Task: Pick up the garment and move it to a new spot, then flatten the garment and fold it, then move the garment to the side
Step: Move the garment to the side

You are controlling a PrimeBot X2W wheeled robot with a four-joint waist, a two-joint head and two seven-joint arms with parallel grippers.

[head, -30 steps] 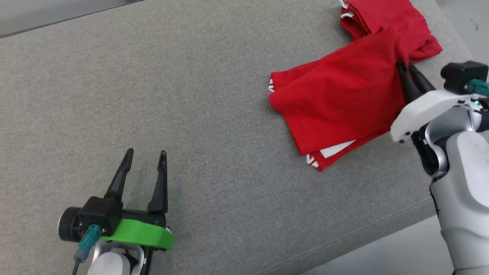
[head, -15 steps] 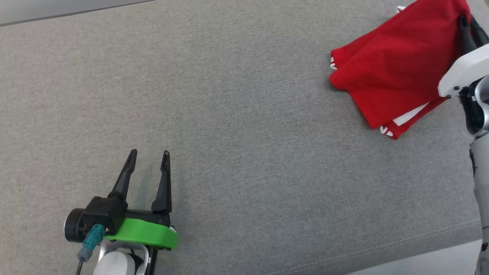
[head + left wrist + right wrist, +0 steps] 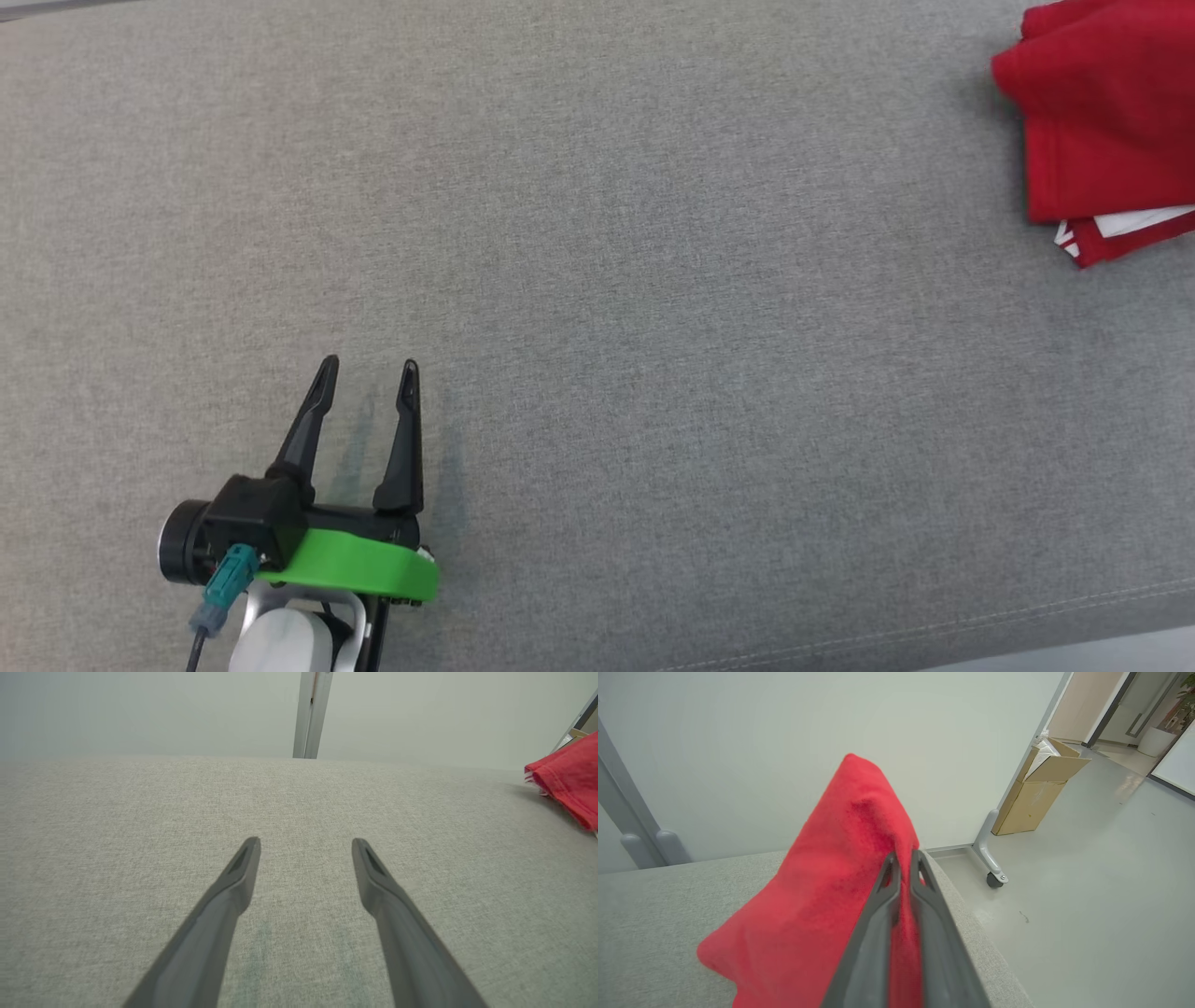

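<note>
Right wrist view: I've got the right gripper (image 3: pixel 904 855) clenched on the red garment (image 3: pixel 822 882) to carry it aside; the left gripper (image 3: pixel 367 364) rests released.

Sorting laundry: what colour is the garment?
The garment is red with white trim, best in head view.

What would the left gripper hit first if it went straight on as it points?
Likely just the grey woven fabric surface; the left gripper points low across it, red cloth garment off to the side.
</note>
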